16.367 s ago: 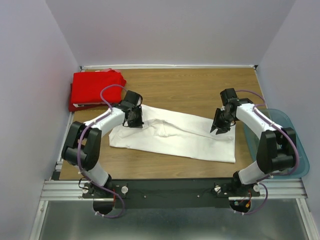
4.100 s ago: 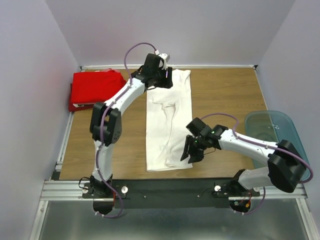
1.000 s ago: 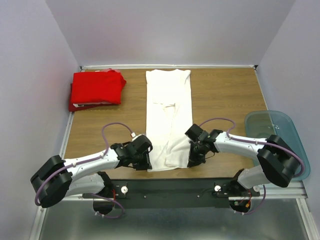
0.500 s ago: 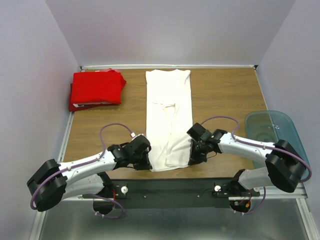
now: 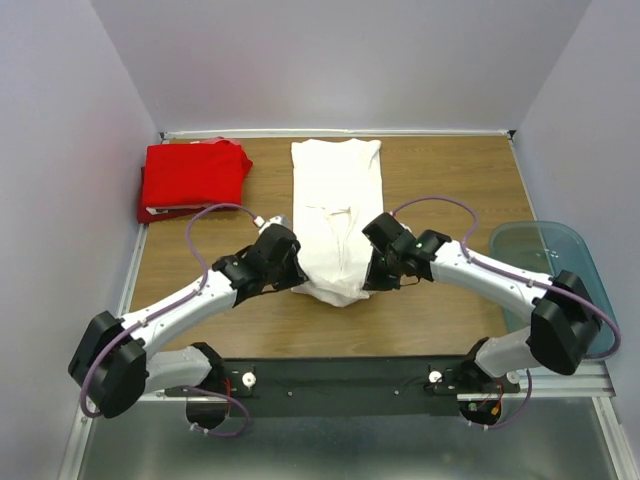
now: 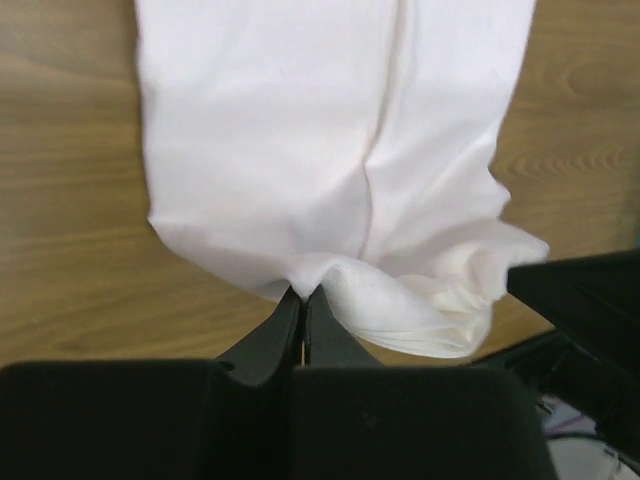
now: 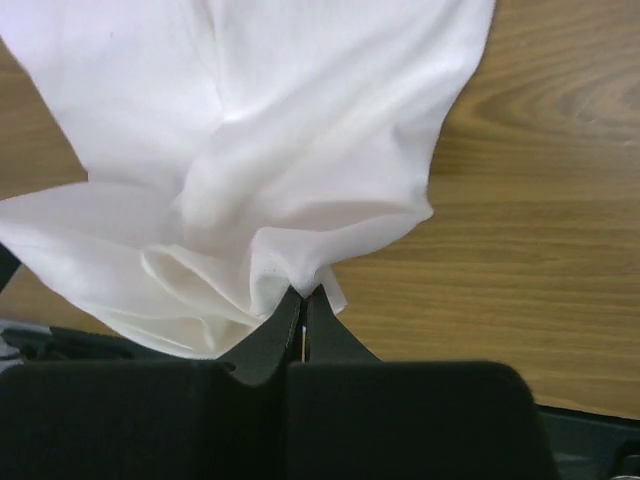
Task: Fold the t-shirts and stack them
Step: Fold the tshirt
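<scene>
Pinching the near end of the white t-shirt (image 5: 335, 190) from both sides, the two tools stand close to the middle of the counter (image 5: 450, 180). The left tool (image 5: 297, 283) has its fingers pressed fully together on the shirt's 7 o'clock corner. Its wrist view shows the black fingertips meeting, with a small peak of white cloth caught between them. The right tool (image 5: 371, 281) is closed just as tightly on the 5 o'clock corner, with a crumpled tuck of hem nipped between its tips.

The shirt is folded lengthwise into a long narrow strip that runs from the counter's 12 o'clock edge down toward the centre. Its far part lies flat and smooth on the wood, with a crease along its length. Between the two tools the near end is gathered into a soft, rounded bunch that bulges toward 6 o'clock. Whether that bunch hangs clear of the wood or rests on it cannot be told.

The red t-shirt (image 5: 195, 175) sits folded in the 10 o'clock corner of the counter, well apart from the white one. A translucent blue-tinted tub (image 5: 545, 245) stands at the 3 to 4 o'clock edge, and the right arm's elbow overlaps it in the overhead view.
</scene>
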